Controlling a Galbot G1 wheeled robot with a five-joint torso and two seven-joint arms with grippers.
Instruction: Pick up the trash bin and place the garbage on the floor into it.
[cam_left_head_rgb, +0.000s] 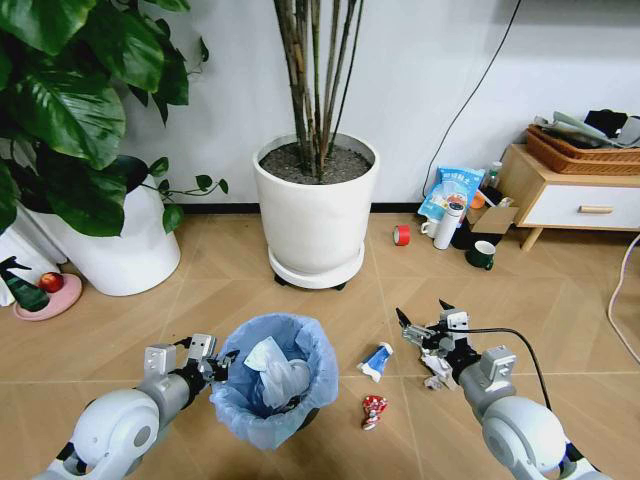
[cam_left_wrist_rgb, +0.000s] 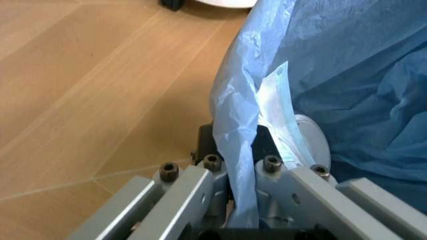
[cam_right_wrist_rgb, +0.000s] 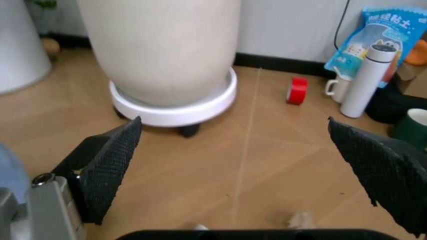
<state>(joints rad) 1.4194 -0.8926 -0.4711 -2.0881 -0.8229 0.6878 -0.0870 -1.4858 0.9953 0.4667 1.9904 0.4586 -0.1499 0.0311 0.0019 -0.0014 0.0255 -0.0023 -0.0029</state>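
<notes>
The bin sits on the floor at the robot's left, with white paper already inside. The left pincer is clamped on its bag-covered rim. A blue wrapper and a red wrapper lie just right of the bin. The right pincer hovers wide off to the right of them. Risk: the grip is partly on thin bag, so lifting could slip or tear it.
</notes>
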